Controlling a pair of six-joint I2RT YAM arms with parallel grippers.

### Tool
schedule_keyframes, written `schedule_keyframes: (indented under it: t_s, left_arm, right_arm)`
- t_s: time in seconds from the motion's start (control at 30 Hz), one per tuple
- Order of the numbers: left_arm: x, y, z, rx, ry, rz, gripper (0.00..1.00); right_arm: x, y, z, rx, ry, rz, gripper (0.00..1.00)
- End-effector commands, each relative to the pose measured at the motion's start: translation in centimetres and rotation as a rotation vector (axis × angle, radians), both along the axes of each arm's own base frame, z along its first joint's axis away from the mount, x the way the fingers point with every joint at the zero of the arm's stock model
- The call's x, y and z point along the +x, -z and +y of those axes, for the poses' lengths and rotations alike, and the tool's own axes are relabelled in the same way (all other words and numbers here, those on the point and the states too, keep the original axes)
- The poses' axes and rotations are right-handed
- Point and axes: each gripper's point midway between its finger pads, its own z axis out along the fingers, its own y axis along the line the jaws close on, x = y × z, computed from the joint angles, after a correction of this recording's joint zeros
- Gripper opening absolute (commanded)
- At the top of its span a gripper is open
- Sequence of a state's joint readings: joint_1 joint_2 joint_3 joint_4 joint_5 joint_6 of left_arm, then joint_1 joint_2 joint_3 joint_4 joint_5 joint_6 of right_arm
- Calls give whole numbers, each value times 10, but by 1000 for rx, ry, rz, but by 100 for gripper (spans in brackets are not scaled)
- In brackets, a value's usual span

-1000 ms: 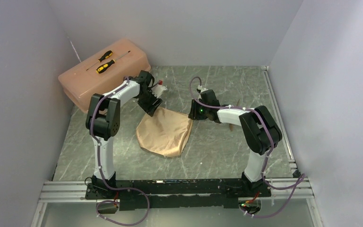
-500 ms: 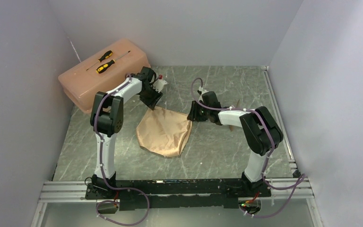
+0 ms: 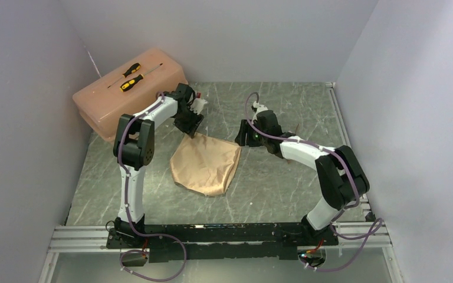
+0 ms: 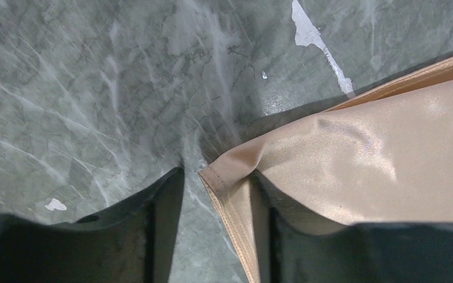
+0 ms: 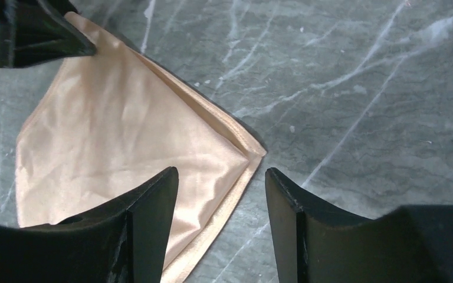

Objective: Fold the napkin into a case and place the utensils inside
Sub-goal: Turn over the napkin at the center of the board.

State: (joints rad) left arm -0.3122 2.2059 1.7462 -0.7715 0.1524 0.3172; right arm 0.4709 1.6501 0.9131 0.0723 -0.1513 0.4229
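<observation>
I see left jaws parted astride a napkin (image 4: pixel 360 153) corner in wrist view, right jaws wide before another, toolbox (image 3: pixel 103 100) overhead only.

The left gripper (image 3: pixel 195 131) eased back from the napkin's (image 3: pixel 206 165) far corner — the right gripper (image 3: pixel 240 137) retreated too, its elbow swinging outward.

A pink toolbox (image 3: pixel 100 103) carrying 2 screwdrivers (image 3: pixel 128 85) sits at the marble table's (image 3: pixel 271 188) far-left corner
</observation>
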Motion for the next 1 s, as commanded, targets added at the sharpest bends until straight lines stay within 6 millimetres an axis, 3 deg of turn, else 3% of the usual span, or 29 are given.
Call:
schedule_keyframes:
  t_s: [0.0, 0.03, 0.07, 0.17, 0.2, 0.23, 0.27, 0.5, 0.6, 0.7, 0.83, 0.97]
  left_arm:
    - [-7, -4, -3, -14, -84, 38, 73]
    - [-7, -10, -3, -15, -84, 37, 91]
    - [-8, -18, -2, -15, -86, 33, 94]
    - [-6, -44, -1, -26, -82, -7, 94]
    - [-5, -53, -2, -34, -78, -26, 94]
    - [-4, -61, -2, -40, -75, -45, 94]
    - [-3, -69, -3, -47, -72, -59, 94]
    - [-3, -127, -3, -82, -60, -168, 94]
    - [-1, -140, 4, -55, -55, -221, 94]
    - [3, -146, 19, 18, -90, -265, 94]
    - [0, -149, 35, 81, -152, -274, 94]
    - [-18, -144, 28, 34, -113, -209, 94]
  right_arm:
    - [-4, -15, 4, -16, 13, -55, 60]
    - [-4, -16, 4, -22, 19, -56, 60]
    - [-5, -17, 3, -25, 23, -57, 61]
    - [-5, -25, 2, -26, 20, -78, 70]
    - [-4, -29, 2, -30, 18, -88, 78]
    - [-2, -32, 1, -35, 20, -99, 95]
    - [-1, -36, 1, -38, 22, -107, 99]
    - [11, -71, -10, -18, 117, -185, 100]
    - [12, -72, -18, -23, 165, -172, 100]
    - [4, -76, -11, 63, 115, -182, 100]
    - [-1, -64, -8, 12, 120, -137, 99]
    - [-11, -49, 9, -17, 103, -79, 91]
